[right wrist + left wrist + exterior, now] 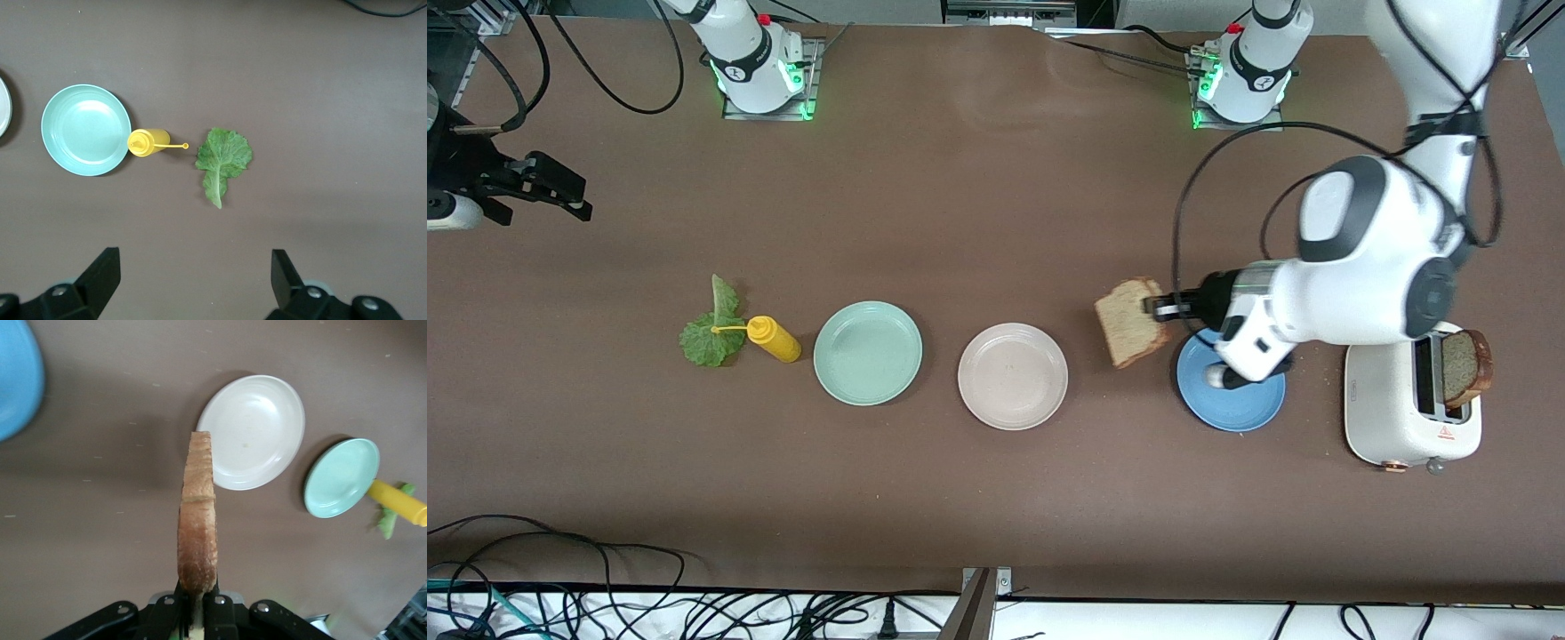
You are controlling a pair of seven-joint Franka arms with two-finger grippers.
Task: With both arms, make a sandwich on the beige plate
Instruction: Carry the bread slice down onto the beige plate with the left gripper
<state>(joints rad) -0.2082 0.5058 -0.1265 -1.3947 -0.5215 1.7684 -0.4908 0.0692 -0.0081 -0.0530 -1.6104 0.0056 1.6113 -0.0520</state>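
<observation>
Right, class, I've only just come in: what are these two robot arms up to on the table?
The left gripper is shut on a brown bread slice, held over the table between the blue plate and the empty round beige plate. A second slice sits in the white toaster. The right gripper waits open above bare table.

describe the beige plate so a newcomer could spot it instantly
Three round plates sit in a row across the brown table. The beige plate is the middle one, between the mint green plate and the blue plate. It is the only pale off-white one, and it is empty.
</observation>
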